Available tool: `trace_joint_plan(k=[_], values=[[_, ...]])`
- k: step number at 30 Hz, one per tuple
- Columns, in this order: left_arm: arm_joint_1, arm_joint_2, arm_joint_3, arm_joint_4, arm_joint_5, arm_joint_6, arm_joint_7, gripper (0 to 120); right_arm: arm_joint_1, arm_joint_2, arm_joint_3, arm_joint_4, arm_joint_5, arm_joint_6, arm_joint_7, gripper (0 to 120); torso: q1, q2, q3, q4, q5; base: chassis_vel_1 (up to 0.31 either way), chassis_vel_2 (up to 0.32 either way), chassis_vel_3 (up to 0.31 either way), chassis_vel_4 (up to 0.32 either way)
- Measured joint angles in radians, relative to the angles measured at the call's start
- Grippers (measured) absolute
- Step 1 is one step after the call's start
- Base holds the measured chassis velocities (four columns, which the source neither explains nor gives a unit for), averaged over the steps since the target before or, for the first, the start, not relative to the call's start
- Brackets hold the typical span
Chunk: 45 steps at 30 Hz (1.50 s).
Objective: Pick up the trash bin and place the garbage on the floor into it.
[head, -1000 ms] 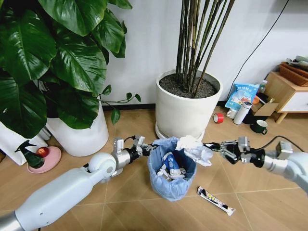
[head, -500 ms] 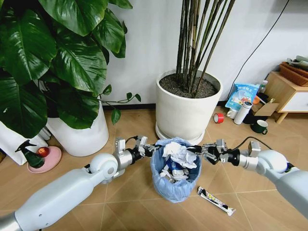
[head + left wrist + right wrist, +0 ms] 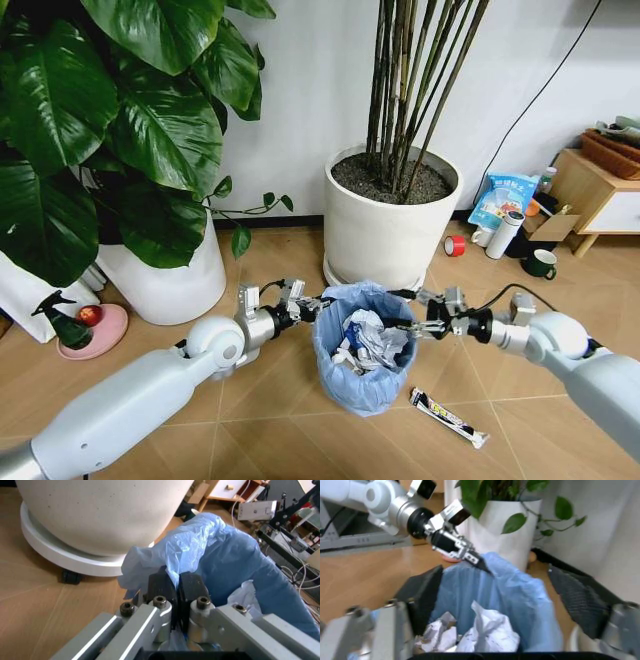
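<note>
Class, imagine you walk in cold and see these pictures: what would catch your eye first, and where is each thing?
First the trash bin with its crinkled light-blue liner, centre on the floor, crumpled white paper heaped inside. The left gripper pinches its rim, jaws shut on the bag, while the right gripper hangs over the opening, jaws open. Behind stands a big white plant pot; a long black-and-white snack wrapper lies beside the bin.

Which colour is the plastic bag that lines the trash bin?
Light blue. The bag of the trash bin shows best in the left wrist view.
</note>
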Motion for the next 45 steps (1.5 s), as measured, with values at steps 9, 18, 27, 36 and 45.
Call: trace_joint_plan(k=[9,18,27,36,45], values=[[0.015,0.015,-0.027,0.012,0.010,0.000,-0.004,0,-0.155,-0.042,0.223,-0.017,-0.031,-0.010,0.006,100,0.000,0.000,0.000,0.0002,-0.0001,0.000,0.000,0.000,0.000],[0.079,0.043,-0.118,0.003,0.040,-0.002,-0.008,0,-0.352,-0.059,0.344,-0.155,-0.121,0.012,-0.016,100,0.000,0.000,0.000,-0.0001,0.0001,0.000,0.000,0.000,0.000],[0.099,0.070,-0.167,-0.019,0.044,-0.003,-0.008,0,-0.356,0.007,0.247,-0.325,-0.243,0.035,-0.062,100,0.000,0.000,0.000,0.0001,0.0001,0.000,0.000,0.000,0.000],[0.096,0.065,-0.175,-0.028,0.047,-0.003,-0.008,0,-0.299,0.079,0.170,-0.488,-0.299,0.045,-0.066,100,0.000,0.000,0.000,0.0001,0.0003,0.000,0.000,0.000,0.000],[0.061,0.050,-0.142,-0.020,0.043,-0.003,-0.007,0,-0.234,0.136,0.085,-0.613,-0.340,0.062,-0.074,100,0.000,0.000,0.000,0.0000,0.0004,0.000,0.000,0.000,0.000]])
